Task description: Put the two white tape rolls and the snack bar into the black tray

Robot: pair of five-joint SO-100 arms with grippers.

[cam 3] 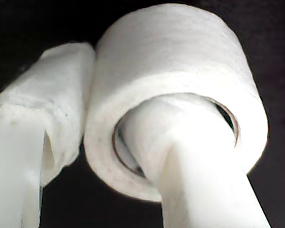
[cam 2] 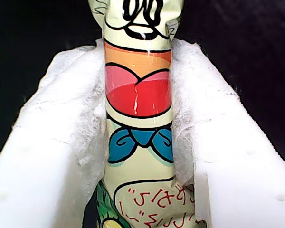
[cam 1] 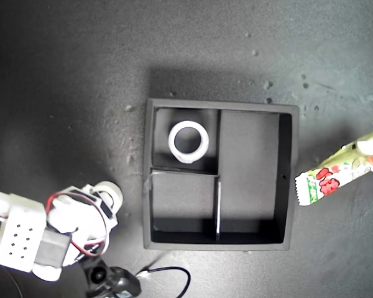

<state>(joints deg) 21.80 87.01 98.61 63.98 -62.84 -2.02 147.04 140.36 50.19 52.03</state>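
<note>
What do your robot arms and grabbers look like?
My arms are white plastic. The one at the exterior view's lower left has a block with small holes, red and black wires, and a black part with a cable. My first gripper and second gripper have chunky white, fuzzy-padded fingers.

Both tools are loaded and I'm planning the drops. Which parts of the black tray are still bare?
In the black tray, the long compartment on the exterior view's right and the small compartment below the first tape roll are bare. The roll's own small compartment is crowded. My first tool holds the snack bar.

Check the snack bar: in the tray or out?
Out. The snack bar is clamped by my first gripper, outside the black tray, off the exterior view's right wall.
</note>
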